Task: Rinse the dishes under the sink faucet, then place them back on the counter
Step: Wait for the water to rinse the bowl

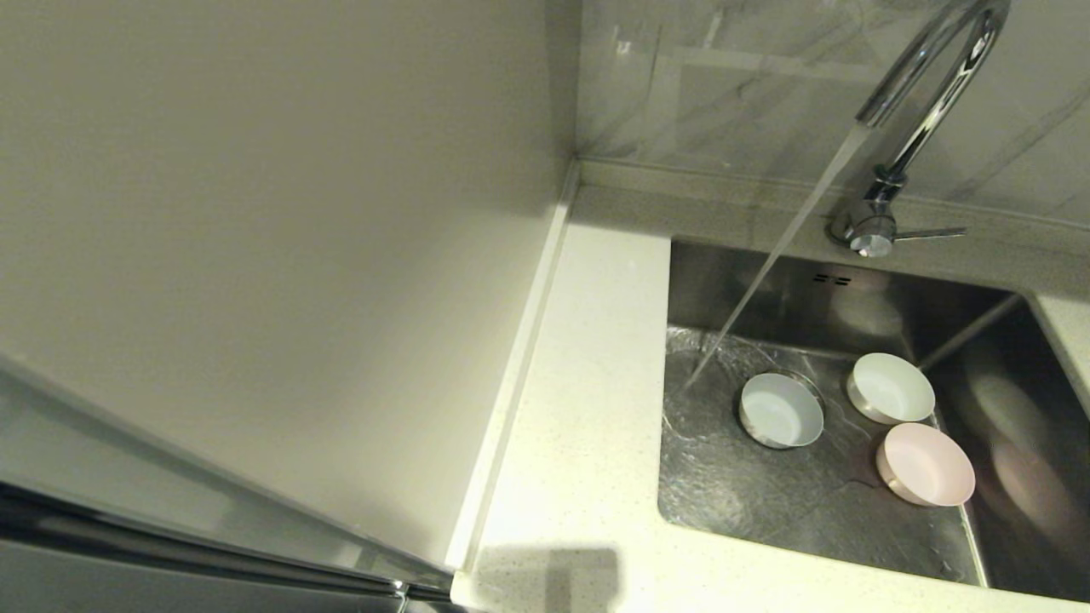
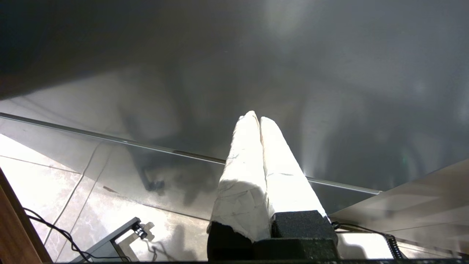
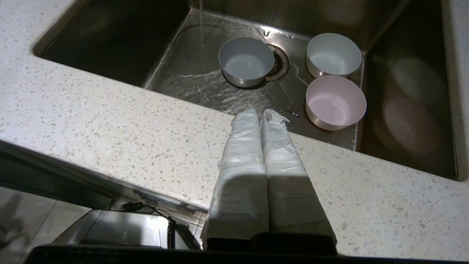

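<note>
Three bowls stand upright on the floor of the steel sink [image 1: 749, 502]: a pale blue one [image 1: 781, 409] by the drain, a white one [image 1: 891, 387] behind it and a pink one [image 1: 926, 462] nearest the front. The chrome faucet [image 1: 924, 85] runs, and its stream lands just left of the blue bowl [image 3: 246, 61]. The white bowl [image 3: 333, 54] and the pink bowl [image 3: 335, 101] each hold a little water. My right gripper [image 3: 260, 113] is shut and empty, hovering over the counter's front strip [image 3: 110, 128]. My left gripper [image 2: 255, 116] is shut and empty, low beside a steel cabinet front.
The speckled counter [image 1: 579, 383] lies left of the sink, bounded by a raised edge strip and a cream wall panel [image 1: 255, 213]. The faucet's lever [image 1: 930, 232] points right. A round strainer drain [image 3: 279, 65] sits beside the blue bowl. Cables lie on the tiled floor [image 2: 55, 205].
</note>
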